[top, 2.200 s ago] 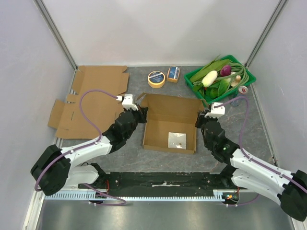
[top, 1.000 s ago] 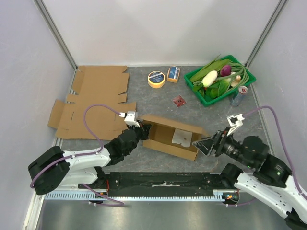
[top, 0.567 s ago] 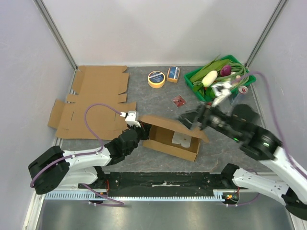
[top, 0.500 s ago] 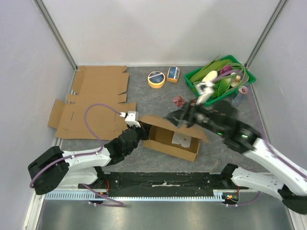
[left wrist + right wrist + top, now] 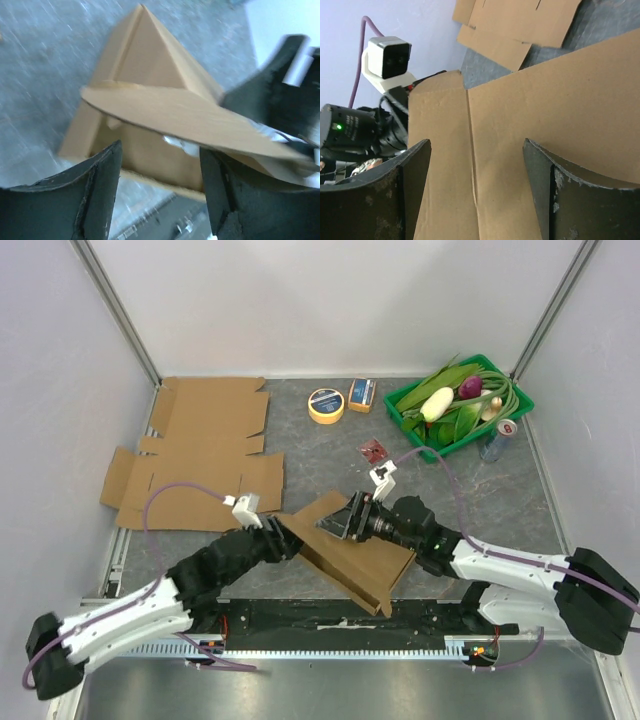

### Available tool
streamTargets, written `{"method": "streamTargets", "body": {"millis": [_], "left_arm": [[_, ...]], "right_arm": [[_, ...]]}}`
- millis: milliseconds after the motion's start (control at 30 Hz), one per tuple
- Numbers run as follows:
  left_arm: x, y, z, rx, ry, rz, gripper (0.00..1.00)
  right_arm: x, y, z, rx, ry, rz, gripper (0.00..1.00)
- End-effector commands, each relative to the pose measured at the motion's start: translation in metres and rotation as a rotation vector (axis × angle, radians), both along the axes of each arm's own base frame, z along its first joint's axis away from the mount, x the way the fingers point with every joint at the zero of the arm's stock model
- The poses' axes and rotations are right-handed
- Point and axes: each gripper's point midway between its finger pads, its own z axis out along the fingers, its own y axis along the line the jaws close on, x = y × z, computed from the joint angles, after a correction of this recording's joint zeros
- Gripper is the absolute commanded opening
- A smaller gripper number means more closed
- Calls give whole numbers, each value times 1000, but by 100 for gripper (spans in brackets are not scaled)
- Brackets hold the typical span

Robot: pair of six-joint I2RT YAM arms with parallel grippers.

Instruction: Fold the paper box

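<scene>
Grey table [image 5: 480,490] — one paper box [image 5: 365,560] between left claw [image 5: 160,150] and right claw [image 5: 476,145], both spread wide.

One box [image 5: 365,560], one basket [image 5: 458,446], one can [image 5: 495,440]

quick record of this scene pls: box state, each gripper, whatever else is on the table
box: paper box near the table's front edge, between both grippers, lid flap lowered over it but not shut, with a gap showing in the left wrist view
left gripper: open, at the box's left end
right gripper: open, fingers spread over the lid panel
spare stock: flat cardboard, back left
other items: tape roll, green basket of vegetables, can
</scene>
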Motion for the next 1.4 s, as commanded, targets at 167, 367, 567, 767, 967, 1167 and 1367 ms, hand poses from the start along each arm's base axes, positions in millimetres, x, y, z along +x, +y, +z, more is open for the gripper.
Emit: {"method": "streamTargets", "body": {"millis": [167, 367, 567, 767, 967, 1167, 1367], "left_arm": [[-101, 65, 81, -225, 114, -188, 61], [-78, 40, 130, -25, -17, -266, 54], [-17, -43, 95, 178, -4, -347, 44], [3, -69, 12, 194, 110, -408, 30], [1, -59, -27, 221, 154, -381, 31], [3, -64, -17, 127, 118, -357, 37], [11, -38, 46, 138, -34, -295, 66]], "right_arm": [[-6, -4, -9, 12, -54, -2, 83], [-18, -11, -63, -184, -15, 73, 81], [-26, -61, -101, -556, 30, 62, 80], [-35, -141, -93, -836, 74, -80, 75], [-62, -199, -67, -911, 233, -237, 87], [-68, -181, -81, -682, 341, -273, 86], [-46, -160, -88, -414, 313, -359, 67]]}}
